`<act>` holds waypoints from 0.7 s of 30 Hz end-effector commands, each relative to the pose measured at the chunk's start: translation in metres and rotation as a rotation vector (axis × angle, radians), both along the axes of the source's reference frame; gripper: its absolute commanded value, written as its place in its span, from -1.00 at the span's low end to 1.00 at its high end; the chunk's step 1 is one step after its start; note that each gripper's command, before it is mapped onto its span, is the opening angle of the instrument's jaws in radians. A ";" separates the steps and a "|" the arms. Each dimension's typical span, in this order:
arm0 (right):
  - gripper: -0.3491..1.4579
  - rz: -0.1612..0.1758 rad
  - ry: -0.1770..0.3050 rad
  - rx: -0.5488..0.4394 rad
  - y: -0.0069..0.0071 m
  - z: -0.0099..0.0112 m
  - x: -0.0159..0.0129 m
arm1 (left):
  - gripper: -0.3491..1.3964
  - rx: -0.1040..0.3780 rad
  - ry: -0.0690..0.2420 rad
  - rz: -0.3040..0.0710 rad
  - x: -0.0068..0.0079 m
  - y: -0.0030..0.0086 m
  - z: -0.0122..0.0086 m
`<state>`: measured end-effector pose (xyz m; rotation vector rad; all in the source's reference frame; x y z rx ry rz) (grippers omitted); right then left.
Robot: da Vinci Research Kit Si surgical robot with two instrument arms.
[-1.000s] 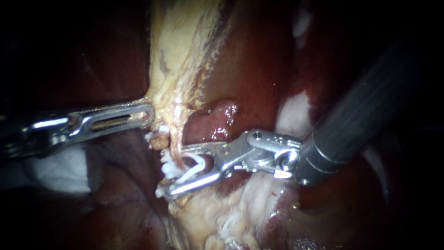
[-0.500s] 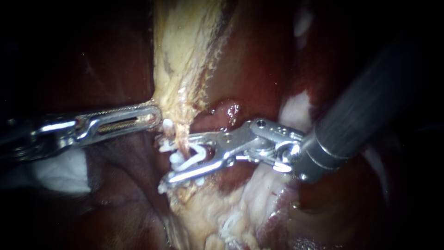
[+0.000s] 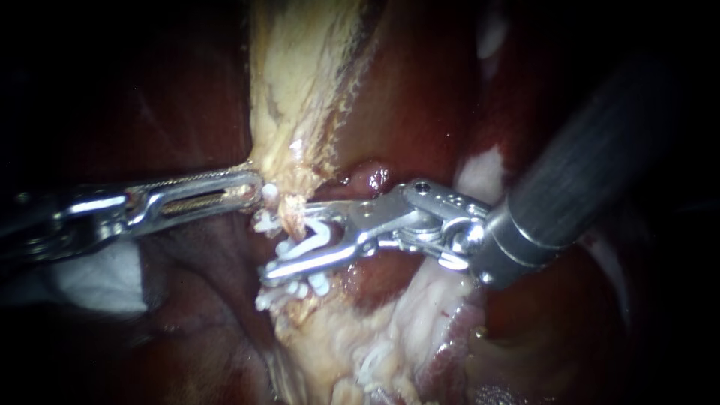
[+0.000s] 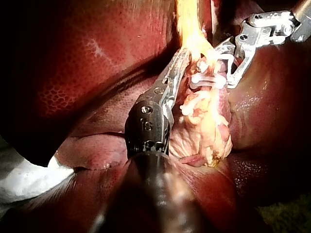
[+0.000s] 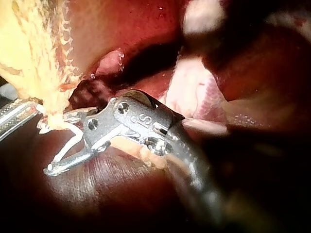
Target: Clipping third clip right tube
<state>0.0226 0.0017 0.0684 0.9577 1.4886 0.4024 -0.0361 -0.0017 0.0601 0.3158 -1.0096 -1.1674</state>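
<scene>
Endoscope view: the right instrument (image 3: 289, 240) holds a white plastic clip (image 3: 315, 236) in its half-spread end effector, astride the thin pale tube (image 3: 292, 219). Left wrist view shows more plainly the left instrument (image 4: 186, 52), its end effector clamped on yellow stringy tissue (image 4: 190, 22).

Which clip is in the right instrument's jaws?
The V-shaped clip astride the tube; the other clips lie outside the jaws, on the tube.

Apart from an engraved "S" on the right instrument, no legible text, label, brand, number or sign appears in any view.
</scene>
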 end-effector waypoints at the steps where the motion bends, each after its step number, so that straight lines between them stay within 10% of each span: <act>1: -0.02 0.000 -0.002 0.005 0.0000 0.0000 0.0000 | -1.00 0.000 0.000 0.000 0.0000 0.0000 0.0000; 14: -0.22 0.024 -0.037 0.076 0.0014 -0.0007 -0.0005 | -1.00 0.001 0.003 0.001 -0.0002 0.0000 0.0002; 21: -1.00 0.027 -0.095 0.088 0.0018 -0.0002 -0.0018 | -1.00 0.001 0.003 0.001 -0.0002 -0.0001 0.0002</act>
